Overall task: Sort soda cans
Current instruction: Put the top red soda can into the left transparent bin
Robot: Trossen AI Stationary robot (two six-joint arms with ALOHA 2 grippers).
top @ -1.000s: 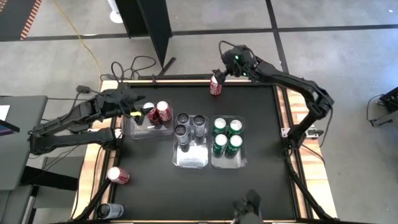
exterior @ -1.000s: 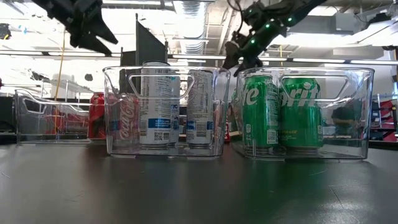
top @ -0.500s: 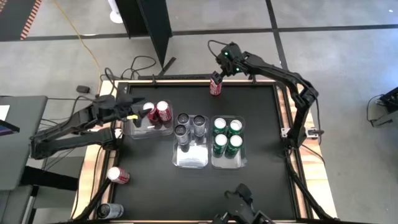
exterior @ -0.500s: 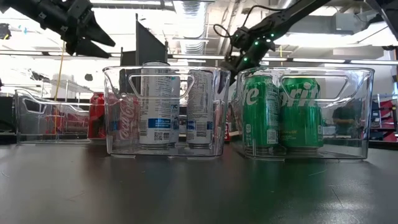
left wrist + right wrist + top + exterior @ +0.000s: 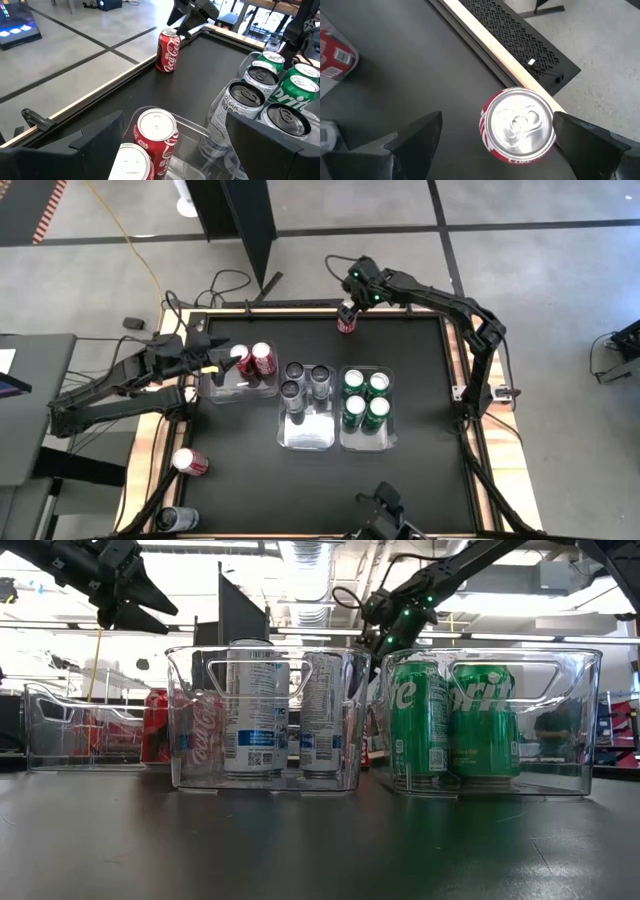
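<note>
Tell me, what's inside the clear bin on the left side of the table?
The left bin holds two upright red cans; the left gripper hovering above covers part of it.

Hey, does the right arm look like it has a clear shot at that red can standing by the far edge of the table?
Probably yes. The right gripper hangs open right above the red can, which stands upright and alone near the table's far edge, away from the bins. Nothing shows between its fingers and the can.
</note>
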